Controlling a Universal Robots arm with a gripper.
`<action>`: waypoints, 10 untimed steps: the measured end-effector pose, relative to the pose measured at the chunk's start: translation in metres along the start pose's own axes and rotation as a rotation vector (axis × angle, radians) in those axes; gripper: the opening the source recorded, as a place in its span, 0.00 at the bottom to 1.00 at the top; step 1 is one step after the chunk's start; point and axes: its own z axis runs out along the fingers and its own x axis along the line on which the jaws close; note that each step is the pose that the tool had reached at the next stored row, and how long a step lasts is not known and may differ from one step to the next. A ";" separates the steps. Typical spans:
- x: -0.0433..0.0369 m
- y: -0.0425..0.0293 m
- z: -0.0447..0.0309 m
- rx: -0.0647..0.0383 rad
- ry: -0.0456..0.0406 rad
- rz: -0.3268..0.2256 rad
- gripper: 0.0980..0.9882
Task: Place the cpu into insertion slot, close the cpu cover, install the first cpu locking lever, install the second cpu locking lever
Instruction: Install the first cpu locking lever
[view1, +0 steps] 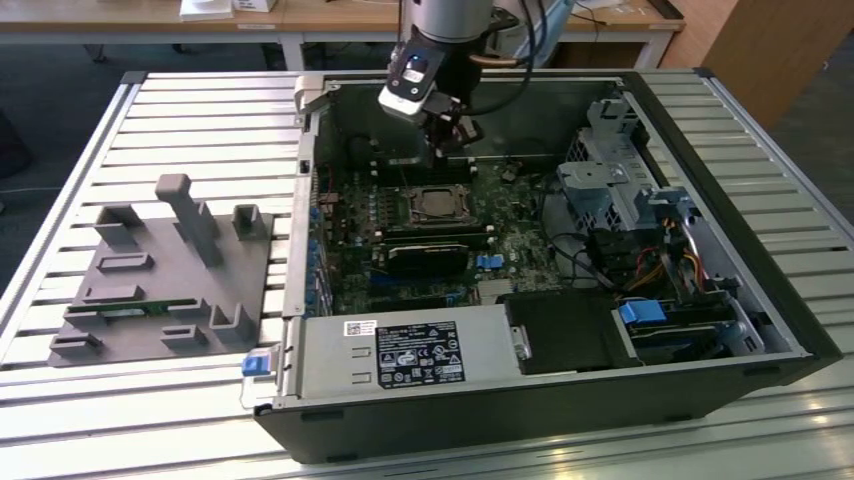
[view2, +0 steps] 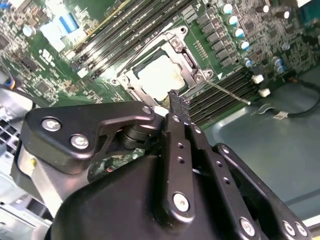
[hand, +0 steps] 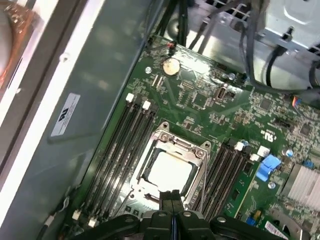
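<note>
Claw (view2: 178, 102) tips pressed together, pinching nothing, poised just beside the socket (view1: 412, 204) edge; cpu (hand: 167, 170) seated in the socket.
Cover (hand: 204, 150) lies down over the cpu, whose pale face shows through the cut-out. Thin lever (view2: 227, 92) juts from a socket corner along the memory slots (hand: 225, 170) and appears not yet hooked. Whether the tips touch the cover: cannot tell. Risks, as judged: the narrow tips could skid off the springy lever, letting it snap up and the cover lift. A slip could rake the memory slots beside the socket. Pressing down with the cpu off-square would bend socket pins. Writing: white label (hand: 65, 116) on the case wall (hand: 100, 75), well apart from the socket; black label (view1: 416, 353) on the power supply (view1: 320, 360), also well apart. Print on both cannot be made out.
</note>
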 end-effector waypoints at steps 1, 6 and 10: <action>0.0000 0.0000 0.0002 0.000 0.0001 -0.018 0.01; 0.0000 0.0000 0.0007 0.001 0.0005 -0.108 0.01; 0.0000 0.0000 0.0010 0.001 0.0009 -0.181 0.01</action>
